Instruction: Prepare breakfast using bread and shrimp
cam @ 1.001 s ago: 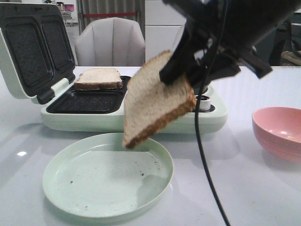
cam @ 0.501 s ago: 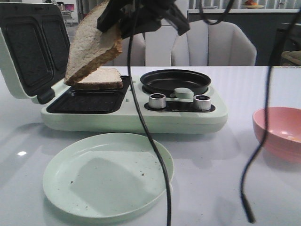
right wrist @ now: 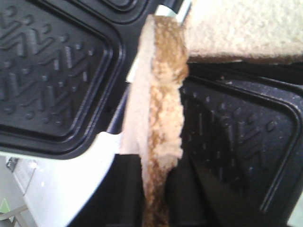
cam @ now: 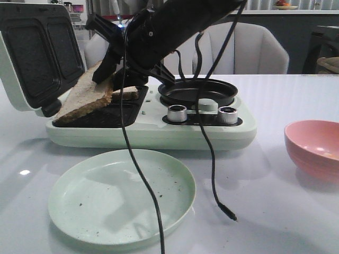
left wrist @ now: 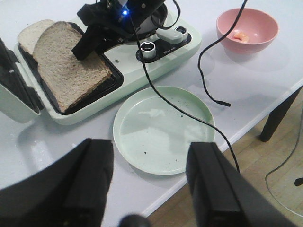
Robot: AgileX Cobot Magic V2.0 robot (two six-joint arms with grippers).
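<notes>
bread slice [cam: 85, 98] is tilted over the near pocket of the sandwich maker [cam: 148, 129], low edge down in the pocket and top edge pinched in my right gripper [cam: 108, 71], left gripper [left wrist: 142, 189] just hanging open way back.

Two bread slices [left wrist: 71, 71] [left wrist: 32, 34], one plate [left wrist: 163, 130], one bowl [left wrist: 246, 28]

Right tool [cam: 106, 71] clamped, left tool [left wrist: 147, 182] agape
</notes>
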